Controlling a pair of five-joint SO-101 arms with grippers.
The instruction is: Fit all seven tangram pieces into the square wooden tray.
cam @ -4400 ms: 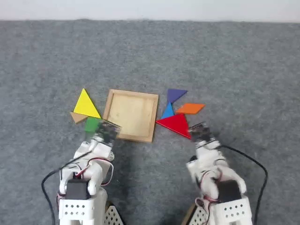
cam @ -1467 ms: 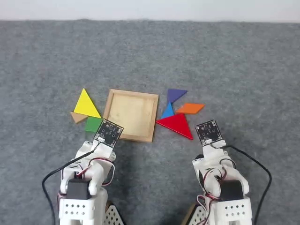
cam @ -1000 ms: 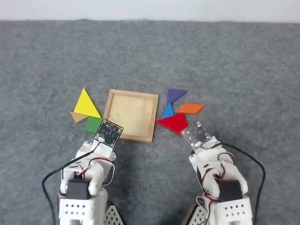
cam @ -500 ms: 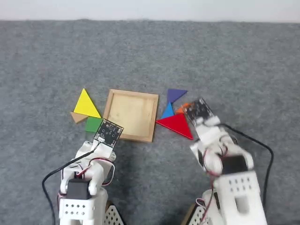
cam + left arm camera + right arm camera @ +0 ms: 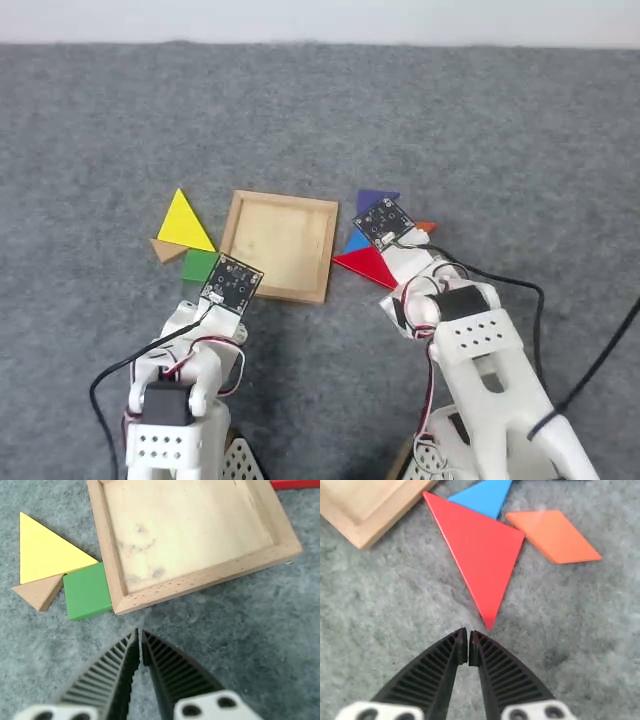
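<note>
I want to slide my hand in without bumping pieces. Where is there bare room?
Bare: the tray floor, the mat beyond the tray, and the mat between left arm and right arm. Crowded: yellow, tan and green pieces at the tray's left; red, blue, orange and purple at its right, under the right arm.

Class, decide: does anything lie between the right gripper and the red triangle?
Nothing visible does. Bare grey carpet is all that separates the right gripper from the nearest corner of the red triangle.
</note>
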